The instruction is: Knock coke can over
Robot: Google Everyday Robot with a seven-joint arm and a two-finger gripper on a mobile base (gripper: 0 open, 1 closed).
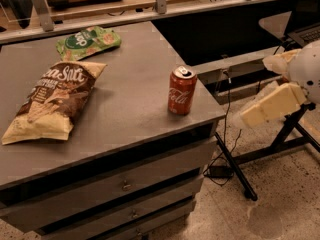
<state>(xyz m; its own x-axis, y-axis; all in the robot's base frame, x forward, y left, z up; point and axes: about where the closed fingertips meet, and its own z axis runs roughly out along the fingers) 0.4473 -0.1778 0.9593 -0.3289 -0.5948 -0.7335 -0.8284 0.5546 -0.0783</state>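
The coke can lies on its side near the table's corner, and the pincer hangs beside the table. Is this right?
No. The camera view shows the coke can standing upright, not on its side. It is near the table's corner, and the pincer hangs beside the table.

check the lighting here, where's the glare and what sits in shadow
Camera view: warm, dim light overall. The upright coke can shows a small bright glint on its silver top. The drawers under the table are clearly visible, with only the gaps between them in shadow. The gripper, open and off the table to the can's right, looks pale and bright against the dark surroundings.
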